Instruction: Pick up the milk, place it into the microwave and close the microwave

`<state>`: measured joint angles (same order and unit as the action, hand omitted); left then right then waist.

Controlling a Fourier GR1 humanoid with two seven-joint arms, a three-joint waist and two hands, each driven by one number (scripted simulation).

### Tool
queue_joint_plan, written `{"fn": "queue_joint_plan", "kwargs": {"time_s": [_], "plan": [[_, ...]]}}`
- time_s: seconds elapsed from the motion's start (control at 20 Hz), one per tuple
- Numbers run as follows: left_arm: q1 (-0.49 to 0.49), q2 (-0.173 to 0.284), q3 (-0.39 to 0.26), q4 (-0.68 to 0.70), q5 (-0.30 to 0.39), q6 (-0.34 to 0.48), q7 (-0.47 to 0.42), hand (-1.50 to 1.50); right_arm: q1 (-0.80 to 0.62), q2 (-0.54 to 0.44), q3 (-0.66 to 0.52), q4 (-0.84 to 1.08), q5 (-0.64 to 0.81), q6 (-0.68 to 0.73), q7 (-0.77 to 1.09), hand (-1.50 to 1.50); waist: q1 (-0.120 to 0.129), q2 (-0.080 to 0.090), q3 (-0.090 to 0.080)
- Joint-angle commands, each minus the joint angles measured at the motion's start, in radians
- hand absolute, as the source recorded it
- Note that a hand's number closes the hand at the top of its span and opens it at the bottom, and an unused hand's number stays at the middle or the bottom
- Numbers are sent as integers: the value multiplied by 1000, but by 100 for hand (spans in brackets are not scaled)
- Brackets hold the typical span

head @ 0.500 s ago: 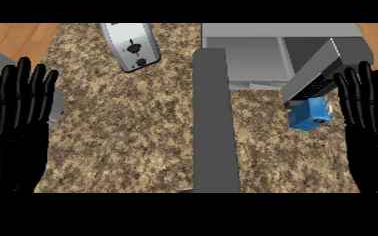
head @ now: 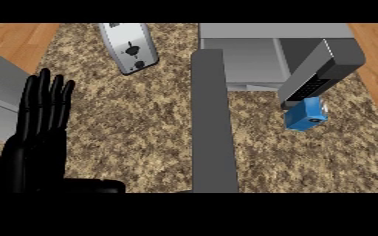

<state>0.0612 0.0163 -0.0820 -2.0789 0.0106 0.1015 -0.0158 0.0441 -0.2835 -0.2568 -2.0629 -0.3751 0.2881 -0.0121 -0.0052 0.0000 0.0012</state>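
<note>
Beside the open microwave [head: 251, 60], the milk [head: 306, 115] stands upright; left hand [head: 40, 130] spread.

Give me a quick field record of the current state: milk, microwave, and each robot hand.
milk: blue carton on the counter, right side, just below the microwave's control panel, not held
microwave: at top right, door swung open toward the robot
left robot hand: open, fingers up, resting at the left edge
right robot hand: not in view
other: toaster at top centre-left
task step: milk not yet picked up
</note>
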Motion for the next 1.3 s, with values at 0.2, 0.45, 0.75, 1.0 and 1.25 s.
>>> {"fn": "queue_joint_plan", "kwargs": {"time_s": [0.2, 0.45, 0.75, 1.0, 1.25], "plan": [[250, -15, -50, -102, 72, -23, -80, -150, 117, -41, -115, -59, -140, 125, 36, -150, 5, -2, -2], [401, 30, -40, -249, 113, -72, -69, -150, 178, 27, -118, -52, -82, 165, -28, -150, 9, -3, -1], [530, 51, 13, -164, 215, -197, -245, -150, 125, 35, -122, -36, 30, 145, -33, -150, 13, -2, -2], [609, 1, -48, -168, 121, -202, -325, -150, 123, 73, -102, 72, 139, 187, -138, -150, 14, -1, -1], [678, 36, 48, -196, 211, -276, -346, -150, 85, 95, -67, 103, 244, 145, -150, -150, 14, -1, -1]]}}
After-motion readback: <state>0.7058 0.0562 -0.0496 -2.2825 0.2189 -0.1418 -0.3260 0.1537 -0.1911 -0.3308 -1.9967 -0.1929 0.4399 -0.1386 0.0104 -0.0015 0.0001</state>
